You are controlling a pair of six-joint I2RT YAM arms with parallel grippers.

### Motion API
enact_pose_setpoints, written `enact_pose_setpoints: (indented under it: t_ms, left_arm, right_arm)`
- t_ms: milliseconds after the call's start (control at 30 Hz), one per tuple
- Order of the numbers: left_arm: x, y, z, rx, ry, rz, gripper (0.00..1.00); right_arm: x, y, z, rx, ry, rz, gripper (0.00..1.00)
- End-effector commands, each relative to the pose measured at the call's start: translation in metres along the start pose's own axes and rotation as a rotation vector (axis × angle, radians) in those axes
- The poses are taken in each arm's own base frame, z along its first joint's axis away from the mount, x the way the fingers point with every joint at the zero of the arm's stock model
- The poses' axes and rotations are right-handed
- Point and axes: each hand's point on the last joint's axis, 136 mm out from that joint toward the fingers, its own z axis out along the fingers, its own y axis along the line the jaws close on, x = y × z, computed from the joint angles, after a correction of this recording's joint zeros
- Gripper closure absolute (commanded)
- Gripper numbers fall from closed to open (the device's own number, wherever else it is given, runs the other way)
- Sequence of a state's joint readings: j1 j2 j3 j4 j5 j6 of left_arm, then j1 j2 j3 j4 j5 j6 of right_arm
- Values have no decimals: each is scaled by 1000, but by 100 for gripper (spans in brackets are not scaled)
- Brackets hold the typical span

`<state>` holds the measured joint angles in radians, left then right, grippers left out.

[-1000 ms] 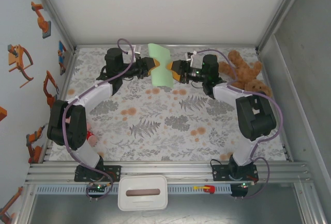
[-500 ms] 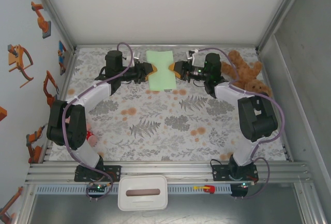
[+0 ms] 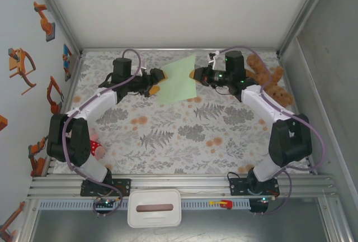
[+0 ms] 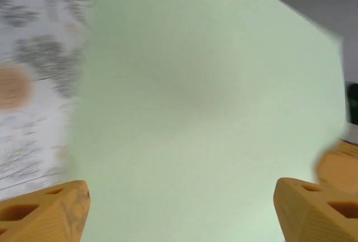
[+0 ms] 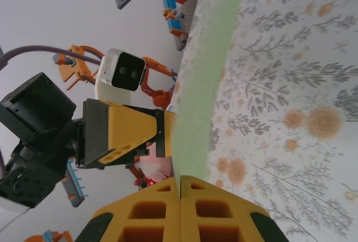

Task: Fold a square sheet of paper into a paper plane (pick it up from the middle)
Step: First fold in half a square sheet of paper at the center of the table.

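— Near the far edge of the table (image 3: 184, 141), about midway along it, the square sheet of paper (image 3: 178, 80) is held up at a tilt. Who has it?

— The right gripper (image 3: 193, 74). In its wrist view the two yellow fingers are pressed together on the sheet's edge, and the paper runs away from them edge-on.

— And the left gripper (image 3: 155, 85)?

— Spread wide. Its wrist view has a finger at each lower corner with the sheet across the gap ahead of them. I see no finger touching the paper.

— How far along, then?

— Early, I'd judge. The sheet is raised, so the pick-up looks done, though I cannot tell whether its low corner rests on the table. Its face looks flat and plain, with no crease that I can make out and no pointed nose. Every fold seems left to do.

— Anything close by?

— A brown teddy bear (image 3: 268, 77) at the far right corner, well apart from the paper.
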<state>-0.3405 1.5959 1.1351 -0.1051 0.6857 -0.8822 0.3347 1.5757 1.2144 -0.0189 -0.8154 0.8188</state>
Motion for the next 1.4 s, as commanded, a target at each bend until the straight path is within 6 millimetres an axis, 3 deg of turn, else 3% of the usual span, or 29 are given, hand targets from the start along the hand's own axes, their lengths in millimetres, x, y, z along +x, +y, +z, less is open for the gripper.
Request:
enact_pose_setpoints:
  t_ms: [0,67,200,333,467,633,800,900,1100,1367]
  left_arm:
    - [0,49,-27,-279,-78,31,5]
    - [-3,63,-40,-369,-129,38,0]
    - [-7,76,-58,-456,-211,48,4]
    - [-6,81,-61,-461,-233,37,4]
    - [1,87,-59,-451,-223,13,4]
    - [7,92,-55,-414,-233,-2,4]
    - [14,101,-48,-387,-226,-25,4]
    - [21,109,-41,-364,-211,-46,3]
    - [41,114,-21,-319,-109,-61,2]
    - [55,116,12,-326,-19,-23,6]
  right_arm:
    - [1,-21,-27,179,-13,-30,100]
    - [4,-31,-42,288,-15,-54,100]
    - [10,-40,-69,478,14,-89,100]
    - [16,-41,-69,541,31,-103,100]
    - [22,-43,-41,599,83,-121,100]
    - [36,-57,18,648,160,-103,100]
    - [63,-65,83,575,231,-58,100]
    - [76,-70,109,526,243,-31,100]
    - [83,-90,119,508,184,26,100]
    - [96,-120,106,523,148,58,100]
